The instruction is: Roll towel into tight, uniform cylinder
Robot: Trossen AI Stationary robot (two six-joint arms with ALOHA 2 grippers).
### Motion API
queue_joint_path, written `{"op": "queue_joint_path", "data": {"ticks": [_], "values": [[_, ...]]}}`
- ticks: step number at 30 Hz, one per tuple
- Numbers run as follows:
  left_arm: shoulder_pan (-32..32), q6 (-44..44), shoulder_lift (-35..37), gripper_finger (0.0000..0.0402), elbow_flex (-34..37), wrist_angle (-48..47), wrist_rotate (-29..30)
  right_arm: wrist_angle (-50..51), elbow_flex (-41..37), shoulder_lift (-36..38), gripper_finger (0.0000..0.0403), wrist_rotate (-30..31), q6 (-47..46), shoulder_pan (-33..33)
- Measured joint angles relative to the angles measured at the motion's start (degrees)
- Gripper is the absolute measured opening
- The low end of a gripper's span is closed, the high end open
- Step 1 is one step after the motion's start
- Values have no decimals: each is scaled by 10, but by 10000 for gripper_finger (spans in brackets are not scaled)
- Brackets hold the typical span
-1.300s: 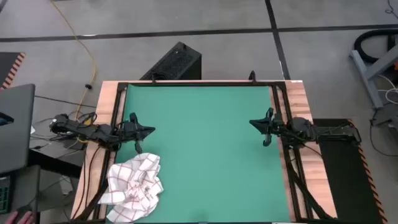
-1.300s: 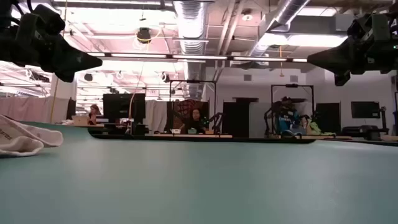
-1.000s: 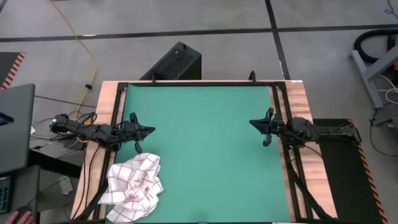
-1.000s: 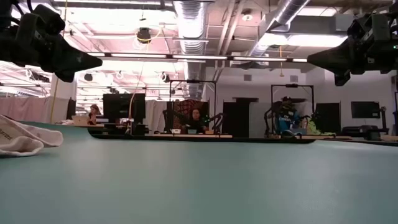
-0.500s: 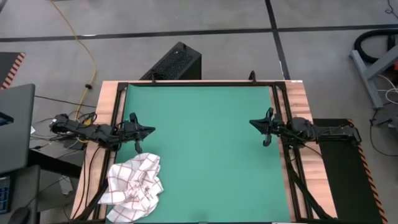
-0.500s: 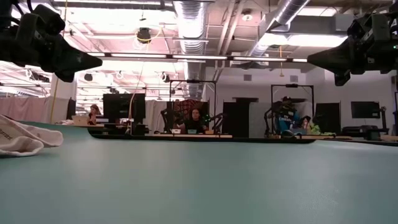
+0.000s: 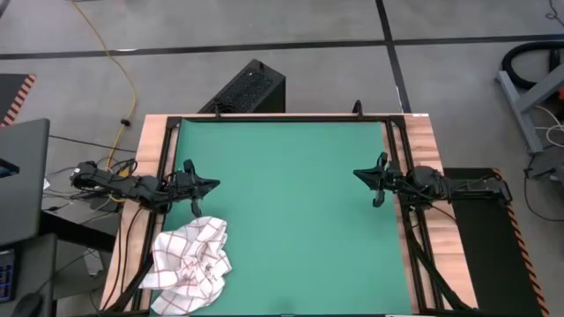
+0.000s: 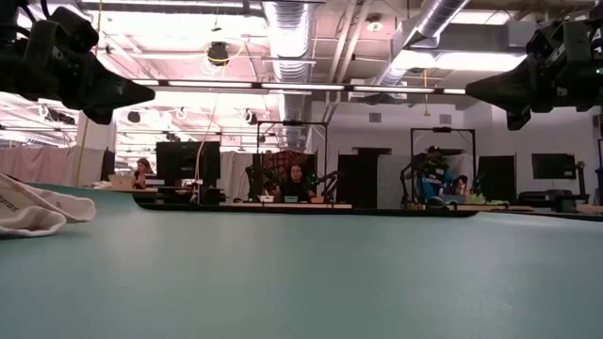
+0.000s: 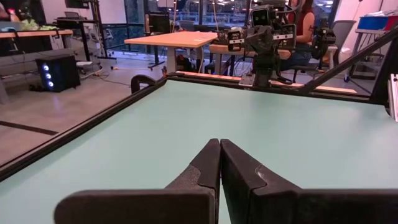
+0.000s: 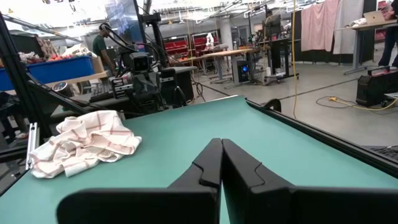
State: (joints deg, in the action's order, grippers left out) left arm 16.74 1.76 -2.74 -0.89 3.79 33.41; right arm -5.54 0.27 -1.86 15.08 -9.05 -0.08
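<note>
The towel lay in a loose, crumpled heap at the near left corner of the green mat, partly overhanging the mat's left edge onto the black frame rail. It was a soft white cloth with a thin dark red grid of checks, bunched into irregular folds and ridges, not rolled. In the right wrist view the same towel showed as a low, rumpled mound with rounded folds, resting on the smooth matte mat.

The left gripper hovered above the mat's left edge, just beyond the towel and apart from it. Its two dark, wedge-shaped fingers were pressed together with nothing between them.

The right gripper hovered above the mat's right edge, well apart from the towel. Its fingers also met along a straight seam and held nothing.

The table beneath the mat had a pale wooden surface bordered by black metal rails.
</note>
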Motion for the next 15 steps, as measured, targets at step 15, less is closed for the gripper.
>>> {"op": "queue_joint_path", "data": {"ticks": [15], "values": [[0,34,0,0,0,0,0,0,0,0,31,0,0,0]]}}
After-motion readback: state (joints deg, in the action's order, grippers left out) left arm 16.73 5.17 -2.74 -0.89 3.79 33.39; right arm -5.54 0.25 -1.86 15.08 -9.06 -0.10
